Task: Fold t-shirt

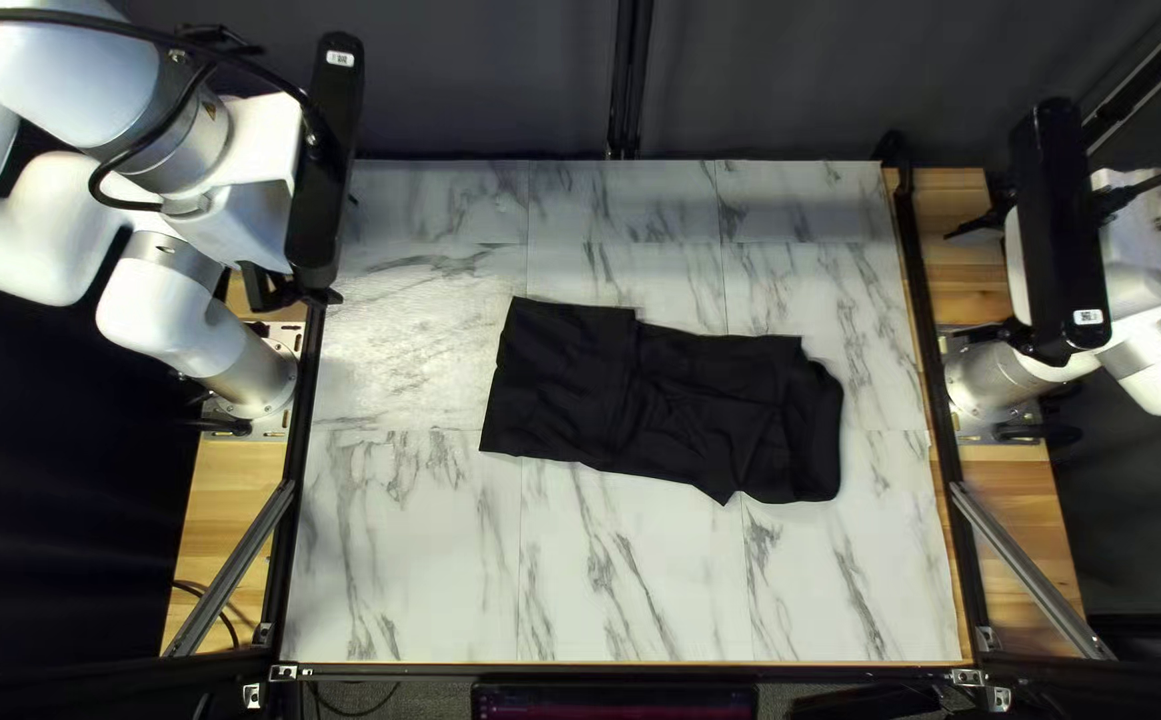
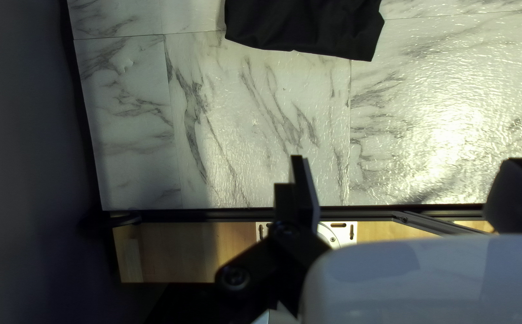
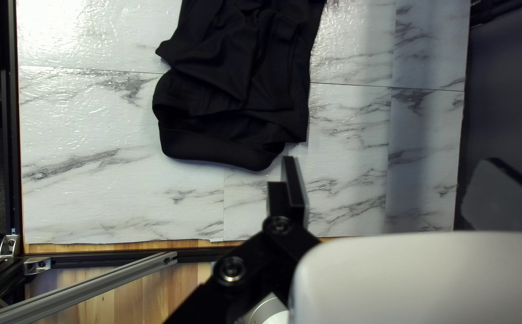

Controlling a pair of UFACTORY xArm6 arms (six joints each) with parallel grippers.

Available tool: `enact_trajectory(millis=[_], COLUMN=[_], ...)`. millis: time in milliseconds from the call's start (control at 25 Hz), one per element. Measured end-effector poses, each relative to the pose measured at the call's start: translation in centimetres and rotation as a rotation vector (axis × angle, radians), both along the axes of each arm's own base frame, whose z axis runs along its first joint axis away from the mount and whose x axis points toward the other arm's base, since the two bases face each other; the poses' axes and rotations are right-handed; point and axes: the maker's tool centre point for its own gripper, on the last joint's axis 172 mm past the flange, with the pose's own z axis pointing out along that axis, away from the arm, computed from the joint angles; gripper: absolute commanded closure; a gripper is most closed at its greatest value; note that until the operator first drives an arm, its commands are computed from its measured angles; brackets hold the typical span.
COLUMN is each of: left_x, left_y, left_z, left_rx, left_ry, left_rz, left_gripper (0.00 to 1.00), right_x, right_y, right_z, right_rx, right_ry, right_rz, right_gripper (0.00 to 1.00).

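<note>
T-shirt: black, lying on the middle of the tabletop, partly folded into a long, narrow bundle [image 1: 700, 407].
Long axis: side to side in the top left view, slanting slightly toward the near edge as it goes right.
Direction: squared, flatter end toward the left arm; rounded end, with a curved band, toward the right arm. Which end holds the collar, cannot be told.
Folds: a broad flat panel at the left, a crease across beside it, loose wrinkles through the middle and right; one pointed corner juts from the near long side.
Left gripper [image 1: 271, 163]: raised at the table's left side, fingers spread apart, nothing between them; in its wrist view the shirt's squared end lies well ahead.
Right gripper [image 1: 984, 280]: raised at the table's right side, fingers spread apart, nothing between them; in its wrist view the shirt's rounded end lies ahead, nearer than the squared end does in the other.
Tabletop [image 1: 407, 560]: white with grey marbling, seams between panels.
Frame: black rails [image 1: 634, 670] around the tabletop, a slanted metal strut at each near corner.
Side boards: light wood, left [image 1: 214, 500] and right [image 1: 1014, 494], beneath the arm bases.
Backdrop: dark curtain [image 1: 474, 80] behind the far edge.
Screen [image 1: 614, 703]: partly visible below the near rail.
</note>
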Motion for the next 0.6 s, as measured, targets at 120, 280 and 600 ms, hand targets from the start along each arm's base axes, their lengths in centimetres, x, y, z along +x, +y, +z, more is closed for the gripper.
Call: enact_trajectory(millis=[120,280,600], left_x=[0.0,0.0,3.3], left_y=[0.0,0.0,0.0], left_z=[0.0,0.0,-3.9], left_rx=[0.000,0.000,-0.013], left_ry=[0.000,0.000,0.008], left_rz=[0.000,0.000,-0.013], left_gripper=[0.00,0.00,0.00], right_x=[0.0,0.0,0.0], right_y=[0.0,0.0,0.0], right_z=[0.0,0.0,0.0], right_rx=[0.000,0.000,0.000], right_ry=[0.000,0.000,0.000], right_rz=[0.000,0.000,0.000], right_gripper=[0.00,0.00,0.00])
